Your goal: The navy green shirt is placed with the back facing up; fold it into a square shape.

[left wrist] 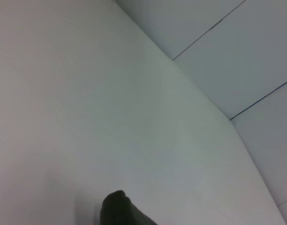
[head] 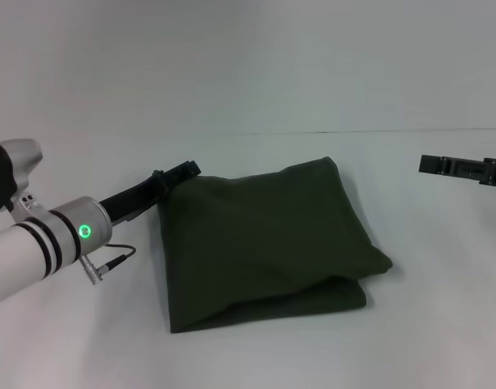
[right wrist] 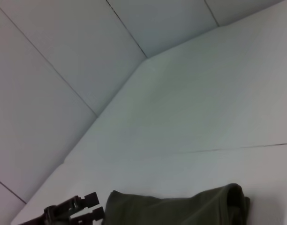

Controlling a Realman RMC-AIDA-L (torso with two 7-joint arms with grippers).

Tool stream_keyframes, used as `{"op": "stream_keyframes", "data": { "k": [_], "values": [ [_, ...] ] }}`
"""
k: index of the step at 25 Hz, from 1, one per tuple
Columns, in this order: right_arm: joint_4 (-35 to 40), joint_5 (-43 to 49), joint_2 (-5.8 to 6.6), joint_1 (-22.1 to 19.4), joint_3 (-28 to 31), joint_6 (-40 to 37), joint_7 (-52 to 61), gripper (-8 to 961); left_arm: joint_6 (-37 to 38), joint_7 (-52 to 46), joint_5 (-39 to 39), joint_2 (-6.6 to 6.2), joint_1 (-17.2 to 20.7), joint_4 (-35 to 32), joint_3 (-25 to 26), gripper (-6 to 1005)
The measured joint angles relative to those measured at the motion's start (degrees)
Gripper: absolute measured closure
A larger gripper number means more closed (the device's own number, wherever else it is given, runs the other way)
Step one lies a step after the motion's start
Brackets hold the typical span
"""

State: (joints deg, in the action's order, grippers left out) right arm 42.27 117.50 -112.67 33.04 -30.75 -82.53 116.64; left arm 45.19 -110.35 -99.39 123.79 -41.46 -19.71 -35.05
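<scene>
The navy green shirt [head: 264,243] lies folded into a rough rectangle in the middle of the white table, plain side up, with a lower layer showing along its near edge. My left gripper [head: 180,172] sits at the shirt's far left corner, right beside the cloth. In the right wrist view the left gripper [right wrist: 93,207] shows two fingers apart with no cloth between them, next to the shirt [right wrist: 181,211]. A corner of the shirt [left wrist: 119,210] shows in the left wrist view. My right gripper [head: 463,168] hovers to the right, well apart from the shirt.
The white table [head: 256,348] spreads around the shirt and meets a pale back wall [head: 248,65]. A small cable [head: 110,259] hangs from my left arm's wrist above the table, left of the shirt.
</scene>
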Motion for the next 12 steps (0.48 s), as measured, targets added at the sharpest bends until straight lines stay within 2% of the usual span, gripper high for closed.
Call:
{"op": "stream_keyframes", "data": {
  "k": [12],
  "values": [
    [0.0, 0.0, 0.03, -0.33, -1.86, 1.71, -0.18, 57, -0.54, -0.41, 0.69, 0.05, 1.48, -2.46, 0.3, 91]
  ]
}}
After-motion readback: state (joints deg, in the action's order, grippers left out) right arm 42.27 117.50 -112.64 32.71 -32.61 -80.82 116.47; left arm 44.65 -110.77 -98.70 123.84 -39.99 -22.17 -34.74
